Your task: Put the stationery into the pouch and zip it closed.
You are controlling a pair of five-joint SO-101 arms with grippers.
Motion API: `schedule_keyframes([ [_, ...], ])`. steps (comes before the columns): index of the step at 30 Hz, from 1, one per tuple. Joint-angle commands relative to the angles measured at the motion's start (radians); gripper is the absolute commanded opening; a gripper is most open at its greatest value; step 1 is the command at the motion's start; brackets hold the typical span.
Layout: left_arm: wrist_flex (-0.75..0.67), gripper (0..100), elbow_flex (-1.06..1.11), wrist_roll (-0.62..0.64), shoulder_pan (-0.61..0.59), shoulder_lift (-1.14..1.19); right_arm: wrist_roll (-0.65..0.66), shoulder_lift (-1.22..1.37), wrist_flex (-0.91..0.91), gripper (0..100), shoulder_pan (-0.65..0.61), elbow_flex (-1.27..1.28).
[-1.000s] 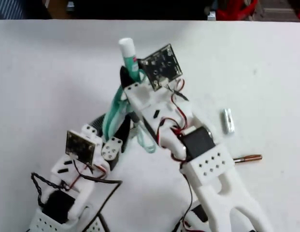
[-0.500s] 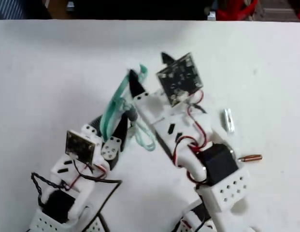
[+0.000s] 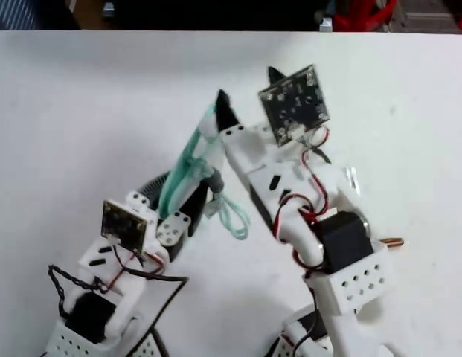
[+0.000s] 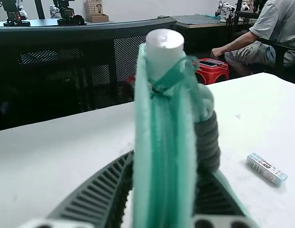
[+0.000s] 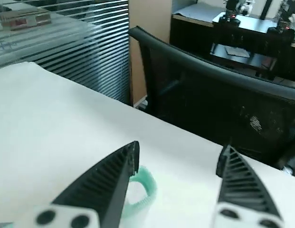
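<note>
Over the near left part of the table (image 3: 82,97) the left arm is folded low. The left gripper (image 3: 178,190) points up and away towards the middle and is clamped on the pouch (image 3: 187,160). The right arm comes in from the near right corner and stretches across the middle. The right gripper (image 3: 248,85) has its two black fingers spread wide with nothing between them.

The pouch is green mesh, held on edge so that it stands as a thin, tall strip. In the high view its long axis runs on a slant from the left gripper up to the nearer finger of the right gripper. Its top end lies just beside that finger, and whether they touch cannot be told. A green cord loop (image 3: 232,217) hangs from it and lies on the table beside the right arm.

In the left wrist view the pouch (image 4: 159,142) rises straight out of the left gripper (image 4: 161,192). A white round cap (image 4: 164,42) pokes out at its top and a grey ribbed piece (image 4: 207,137) is pressed against its side. What these belong to is hidden by the mesh. In the right wrist view a curl of the pouch (image 5: 143,186) shows by one finger of the right gripper (image 5: 180,152).

A small flat bar (image 4: 266,169) lies on the table well apart from the pouch. In the high view this bar (image 3: 353,178) is partly covered by the right arm. A copper-coloured tip (image 3: 395,242) sticks out from behind that arm, with the rest of it hidden.
</note>
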Motion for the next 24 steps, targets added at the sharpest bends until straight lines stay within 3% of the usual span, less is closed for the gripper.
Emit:
schedule_keyframes([
  [1, -0.029, 15, -0.008, 0.011, -0.007, 0.015, 0.005, 0.001, 0.056, 24.8, 0.031, -0.048],
  [5, -0.031, 15, -0.006, 0.009, -0.007, 0.015, 0.014, 0.01, 0.186, 24.7, -0.062, -0.094],
  [13, -0.028, 15, -0.006, 0.009, -0.007, 0.015, 0.014, 0.018, 0.193, 24.7, -0.177, -0.147],
  [21, -0.026, 15, -0.006, 0.009, -0.007, 0.015, 0.014, 0.343, 0.197, 23.5, 0.021, -0.196],
  [24, -0.026, 15, -0.006, 0.009, -0.007, 0.015, 0.011, 0.42, 0.314, 17.7, 0.045, -0.342],
])
